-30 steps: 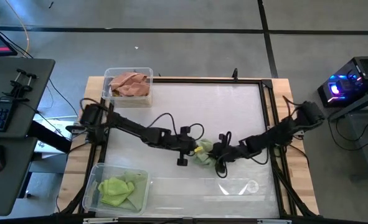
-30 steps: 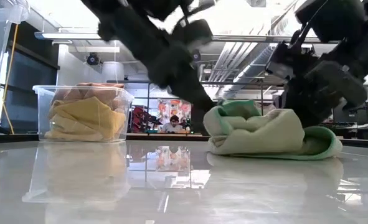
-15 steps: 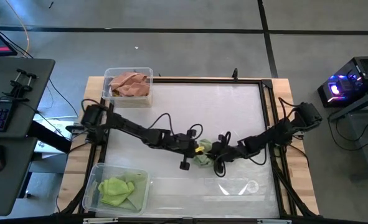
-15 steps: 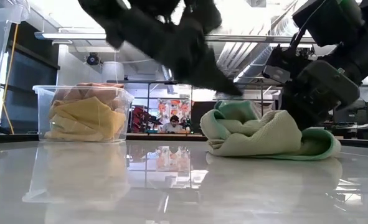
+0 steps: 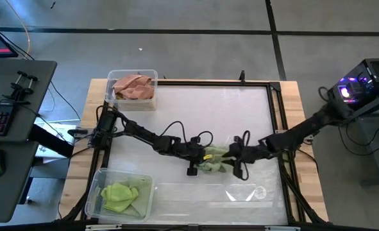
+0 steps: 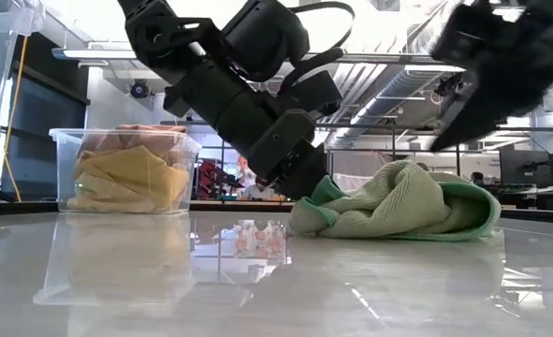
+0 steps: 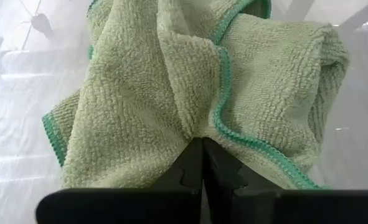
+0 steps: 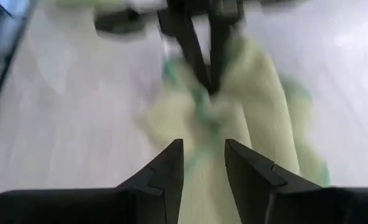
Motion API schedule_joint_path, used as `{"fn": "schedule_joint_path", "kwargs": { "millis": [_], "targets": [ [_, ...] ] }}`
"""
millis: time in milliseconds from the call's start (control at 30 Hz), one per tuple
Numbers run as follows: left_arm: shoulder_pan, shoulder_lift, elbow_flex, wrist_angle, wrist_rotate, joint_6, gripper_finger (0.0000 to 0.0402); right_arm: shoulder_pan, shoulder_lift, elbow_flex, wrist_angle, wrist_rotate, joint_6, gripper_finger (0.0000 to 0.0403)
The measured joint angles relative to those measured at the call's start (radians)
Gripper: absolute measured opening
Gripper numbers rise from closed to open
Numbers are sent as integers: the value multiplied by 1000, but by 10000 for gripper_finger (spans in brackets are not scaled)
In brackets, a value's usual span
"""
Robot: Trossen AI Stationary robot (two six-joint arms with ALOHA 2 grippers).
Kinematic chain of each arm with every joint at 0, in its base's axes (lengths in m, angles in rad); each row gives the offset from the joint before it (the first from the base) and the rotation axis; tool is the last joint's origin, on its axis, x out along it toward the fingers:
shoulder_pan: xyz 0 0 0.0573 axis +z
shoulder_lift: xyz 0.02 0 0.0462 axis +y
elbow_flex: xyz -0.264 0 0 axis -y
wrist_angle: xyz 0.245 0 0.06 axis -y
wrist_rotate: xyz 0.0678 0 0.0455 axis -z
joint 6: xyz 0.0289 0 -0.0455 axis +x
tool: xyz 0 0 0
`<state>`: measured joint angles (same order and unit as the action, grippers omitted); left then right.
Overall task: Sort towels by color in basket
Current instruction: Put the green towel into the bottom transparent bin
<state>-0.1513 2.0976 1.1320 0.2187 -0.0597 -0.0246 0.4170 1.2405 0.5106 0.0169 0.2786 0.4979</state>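
On the glossy white table (image 5: 240, 115), mid-frame, the left gripper (image 5: 205, 156) pinches the pale green towel (image 5: 216, 162). The right gripper (image 5: 235, 156) hovers released beside it. Grey floor (image 5: 195, 38) surrounds.

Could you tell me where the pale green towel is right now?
In the high view, the pale green towel lies on the table near its middle, between the left pincer, shut on it, and the open right pincer.

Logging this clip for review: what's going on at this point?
Mid-table, the left tool is pinched shut on a fold of a pale green towel lying on the table. The right tool is open just above the towel's other side. One bin holds salmon and yellow towels; the other bin holds lime green towels.
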Motion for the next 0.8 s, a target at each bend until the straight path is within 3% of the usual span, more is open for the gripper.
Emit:
{"fn": "schedule_joint_path", "kwargs": {
  "millis": [133,300,467,567,700,800],
  "targets": [
    [0,1,-2,8,0,0,0,66,-63,0,-252,10,197,113],
    [0,4,-3,26,-1,8,0,130,-3,-2,-405,10,435,112],
    [1,6,-5,59,-2,29,0,138,134,-2,-249,51,392,112],
    [1,7,-6,66,-3,32,0,129,200,-2,-98,167,299,112],
    [0,7,-6,66,-3,37,0,114,213,-2,110,300,143,112],
    [0,7,-6,70,-3,47,0,93,213,-2,224,315,18,112]
  ]
}}
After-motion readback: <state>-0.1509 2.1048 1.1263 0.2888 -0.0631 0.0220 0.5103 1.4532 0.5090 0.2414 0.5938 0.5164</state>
